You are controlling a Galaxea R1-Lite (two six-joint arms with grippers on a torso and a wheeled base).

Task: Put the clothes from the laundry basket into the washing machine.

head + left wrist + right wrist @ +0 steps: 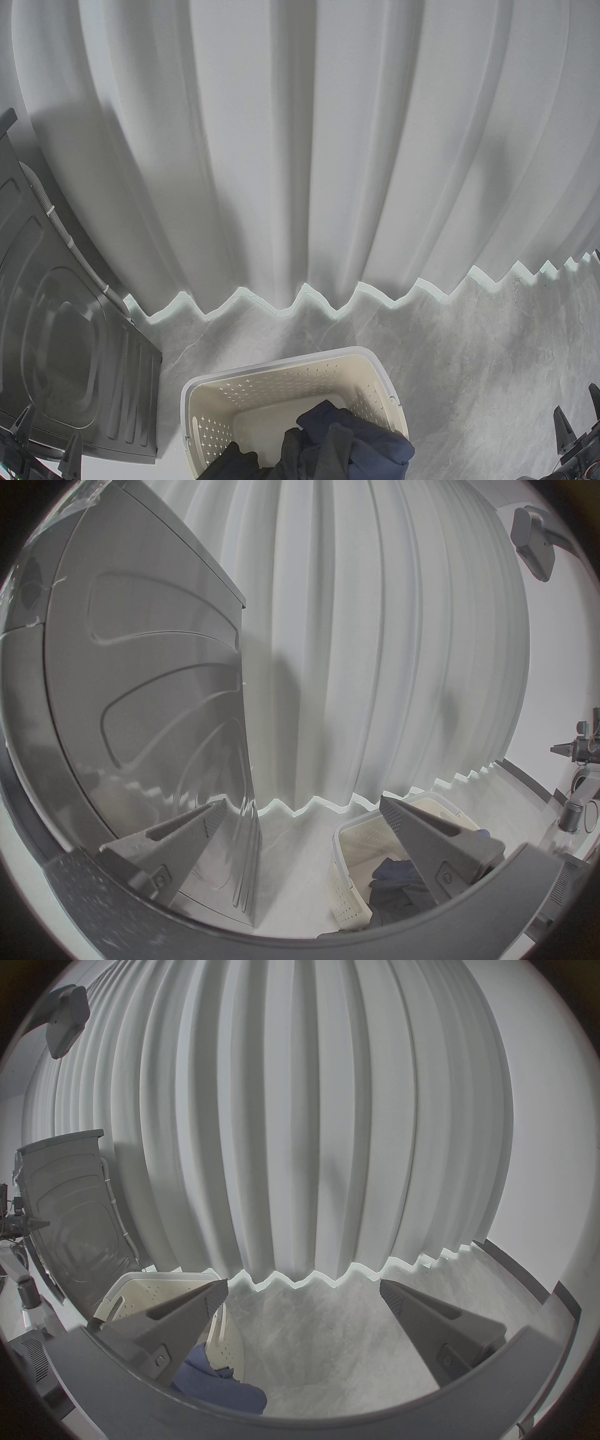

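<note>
Both grippers are spread wide and hold nothing. The left gripper [301,805] hangs low at the robot's left, its two wedge-shaped fingers well apart, with the washing machine's side behind one finger and the laundry basket behind the other. The right gripper [303,1286] hangs low at the robot's right over bare floor, its fingers equally far apart, one of them lying across the near corner of the basket in its own wrist view.

A white pleated curtain [300,156] covers the whole wall ahead, its zigzag hem meeting the floor with a thin line of light under it. The floor [487,350] is pale grey with a marbled pattern. The washing machine [62,350] stands at the robot's left, its grey ribbed side panel turned toward the basket, just beside it but not touching. The laundry basket [281,365], cream plastic with small holes in its walls, sits on the floor directly in front of the robot, between the two arms. The clothes [337,447] lie heaped in the near half of the basket: dark grey and navy pieces, one blue piece draped over the rim on the robot's right. A corrugated hose [56,225] runs down the back edge of the machine, next to the curtain.
</note>
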